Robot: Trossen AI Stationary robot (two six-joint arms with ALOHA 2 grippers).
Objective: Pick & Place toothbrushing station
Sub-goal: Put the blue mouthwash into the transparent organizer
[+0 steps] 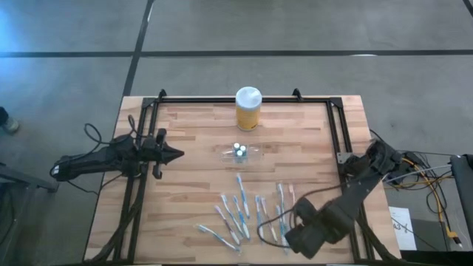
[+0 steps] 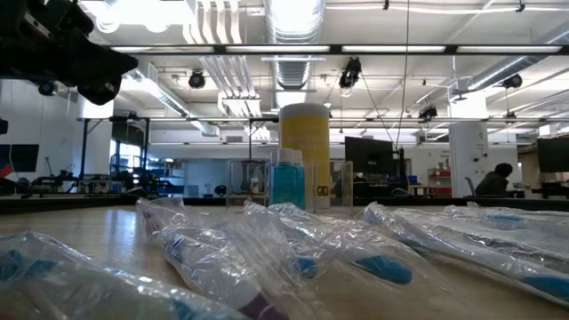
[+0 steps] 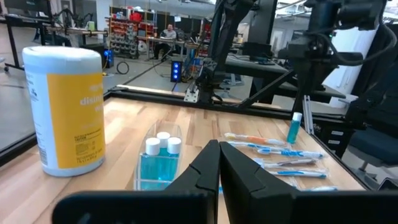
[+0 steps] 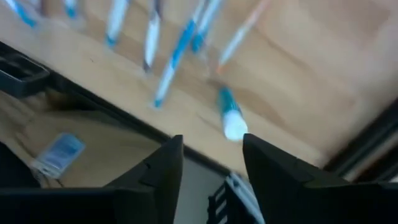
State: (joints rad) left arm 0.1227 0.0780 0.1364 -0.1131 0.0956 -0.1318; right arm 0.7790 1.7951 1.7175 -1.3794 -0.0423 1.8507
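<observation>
On the wooden surface (image 1: pixel 192 185) we recorded 1 small clear holder (image 1: pixel 241 154) near the middle, carrying 3 white-capped round pieces (image 1: pixel 239 148); in the left wrist view these showed as small blue bottles (image 3: pixel 159 163) standing upright inside the holder's clear walls. Toward the far edge, apart from the holder, stood 1 yellow jar (image 1: pixel 247 109) with a white lid. Toward the near edge, well apart from the holder, we counted about 10 slim blue-and-white toothbrushes (image 1: pixel 241 207) in clear wrappers, scattered loosely and mostly lying lengthwise. The left hand (image 1: pixel 176 155) was over the surface at its left side, level with the holder and pointing toward it, its fingers (image 3: pixel 208 163) pressed together and holding nothing. The right hand (image 1: pixel 294 235) was at the near right, over the right end of the scattered toothbrushes close to the surface's near edge; its fingers (image 4: pixel 163 163) stood spread with a clear gap between them and nothing in the gap. Beyond that gap in the right wrist view we noted 1 small tube-like piece with a blue body and white cap (image 4: pixel 231 118) on the wood beside several toothbrushes; whether it lay flat we could not tell. In the left wrist view, 1 person (image 3: pixel 166 31) sat far back in the room.
</observation>
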